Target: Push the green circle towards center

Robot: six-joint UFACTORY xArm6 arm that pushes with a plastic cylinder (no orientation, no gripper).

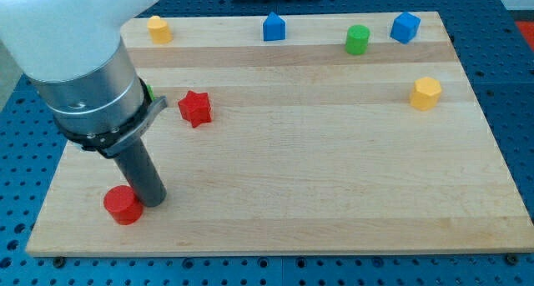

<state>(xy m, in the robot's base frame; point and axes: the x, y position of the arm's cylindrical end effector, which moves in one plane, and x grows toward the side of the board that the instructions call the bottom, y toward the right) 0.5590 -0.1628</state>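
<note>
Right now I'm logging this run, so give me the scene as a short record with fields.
board: wooden table top
target: green circle, near the view's top, right of centre
my tip, at the view's lower left, touching the red circle
tip to target: far apart, no contact
red star: left of centre
blue blocks: one top middle, one top right
yellow blocks: one top left, hexagon at right
green sliver: mostly hidden behind the arm
</note>
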